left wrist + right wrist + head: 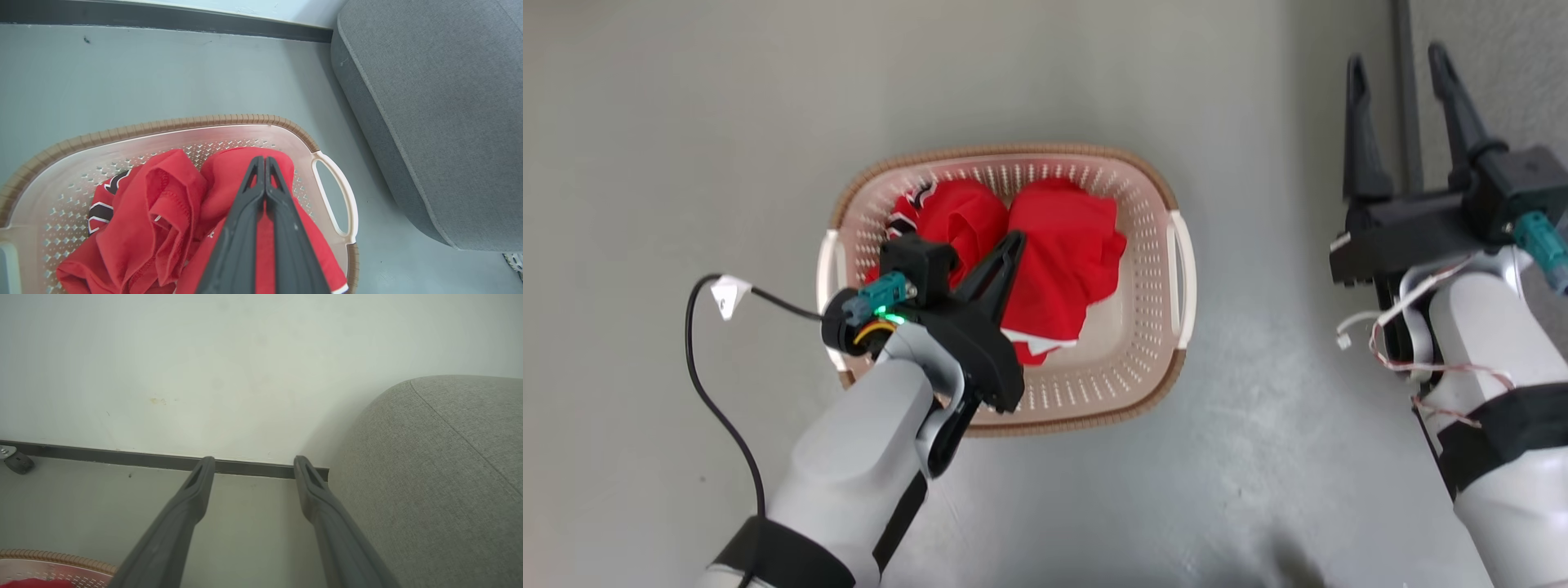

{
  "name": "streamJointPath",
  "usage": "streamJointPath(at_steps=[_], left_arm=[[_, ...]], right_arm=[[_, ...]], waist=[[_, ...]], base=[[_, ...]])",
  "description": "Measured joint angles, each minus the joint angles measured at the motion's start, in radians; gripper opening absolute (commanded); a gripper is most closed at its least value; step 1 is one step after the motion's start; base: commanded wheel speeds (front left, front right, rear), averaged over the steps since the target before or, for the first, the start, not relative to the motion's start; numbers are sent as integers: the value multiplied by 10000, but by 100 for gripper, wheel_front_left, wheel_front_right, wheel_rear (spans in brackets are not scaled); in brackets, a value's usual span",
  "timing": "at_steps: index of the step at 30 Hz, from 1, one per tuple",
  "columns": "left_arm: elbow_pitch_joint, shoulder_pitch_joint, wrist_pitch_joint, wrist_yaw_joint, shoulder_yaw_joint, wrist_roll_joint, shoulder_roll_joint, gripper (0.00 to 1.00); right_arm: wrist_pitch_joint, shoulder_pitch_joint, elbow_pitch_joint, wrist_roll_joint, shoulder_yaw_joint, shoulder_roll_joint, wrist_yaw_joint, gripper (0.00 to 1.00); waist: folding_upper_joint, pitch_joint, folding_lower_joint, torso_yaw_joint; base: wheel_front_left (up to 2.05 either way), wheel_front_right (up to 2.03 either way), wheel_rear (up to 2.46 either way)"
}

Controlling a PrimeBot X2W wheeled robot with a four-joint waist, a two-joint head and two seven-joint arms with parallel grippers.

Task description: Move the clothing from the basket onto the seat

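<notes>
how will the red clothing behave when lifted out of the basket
Probably floppy: the clothing lies crumpled in soft folds, so it should drape from any pinch. Likely light, being thin fabric. A trailing edge might catch the basket rim.

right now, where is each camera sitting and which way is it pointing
Head view: on the head, facing down at the floor; basket holding clothing, both forearms, left gripper over it, right gripper open.
Left wrist view: on the left wrist, along its shut fingers into the basket; seat at right.
Right wrist view: on the right wrist, along its open fingers towards the wall.
Shared: both wrist views catch the seat and basket rim.
</notes>
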Motion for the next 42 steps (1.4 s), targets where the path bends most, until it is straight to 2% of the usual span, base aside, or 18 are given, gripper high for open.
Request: streamJointPath(at_steps=[21, 32, 42], left_arm=[[-757, 2002, 0, -79, 1197, 694, 174, 0], [-1810, 3302, 2, -50, 2226, 1114, 472, 0], [-3126, 3873, 2, 213, 3104, 1764, 819, 0]], right_arm=[[2, 1880, 1020, 525, -602, 98, 525, 100], [4, 3041, 1248, 662, -842, 238, 719, 100], [4, 3385, 1254, 690, -903, 408, 970, 100]], waist=[[-1, -3101, 0, 469], [-2, -4692, -1, 805], [-1, -5716, 1, 1063]], base=[[0, 0, 0], [0, 0, 0], [0, 0, 0]])
